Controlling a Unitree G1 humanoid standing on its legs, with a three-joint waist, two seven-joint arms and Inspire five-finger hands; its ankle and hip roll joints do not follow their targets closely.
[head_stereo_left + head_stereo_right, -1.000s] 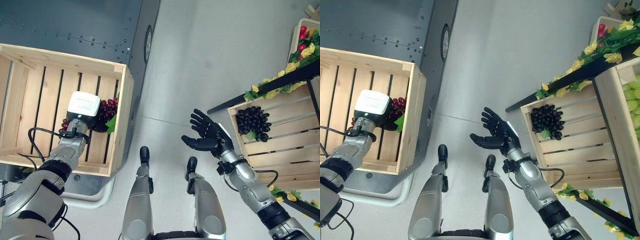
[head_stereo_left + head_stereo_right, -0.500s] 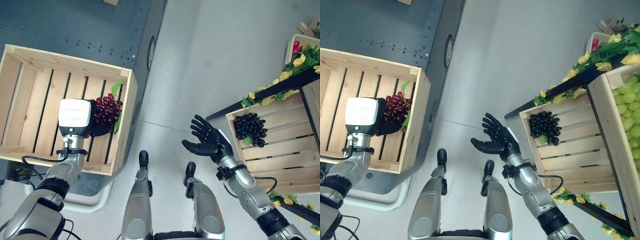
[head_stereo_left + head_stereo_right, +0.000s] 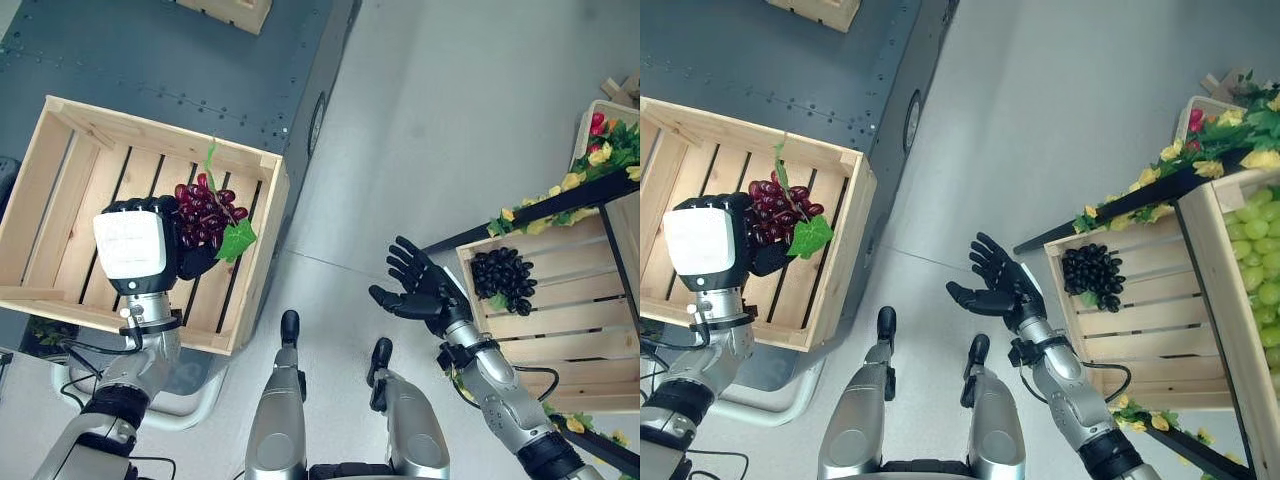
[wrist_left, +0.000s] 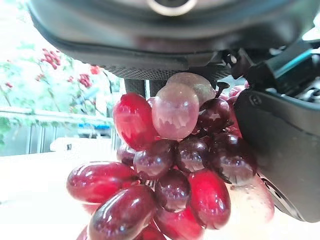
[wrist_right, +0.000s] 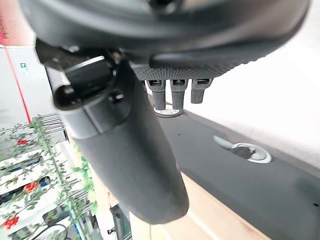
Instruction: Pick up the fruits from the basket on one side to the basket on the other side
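My left hand (image 3: 150, 240) is shut on a bunch of red grapes (image 3: 205, 212) with a green leaf, held above the wooden crate (image 3: 262, 245) on my left. The same red grapes (image 4: 170, 170) show between the curled fingers in the left wrist view. My right hand (image 3: 425, 290) hovers open, palm facing inward, over the floor between the two sides. A bunch of black grapes (image 3: 505, 277) lies in the wooden crate (image 3: 575, 320) on the right shelf.
The left crate stands on a dark grey metal platform (image 3: 150, 55). Green grapes (image 3: 1260, 270) fill another crate at the far right. A black shelf rail with yellow flowers and leaves (image 3: 560, 185) crosses above the right crate. Grey floor (image 3: 440, 110) lies between.
My left hand has lifted the red grapes up out of the left crate. The right hand has barely moved. The camera has shifted.
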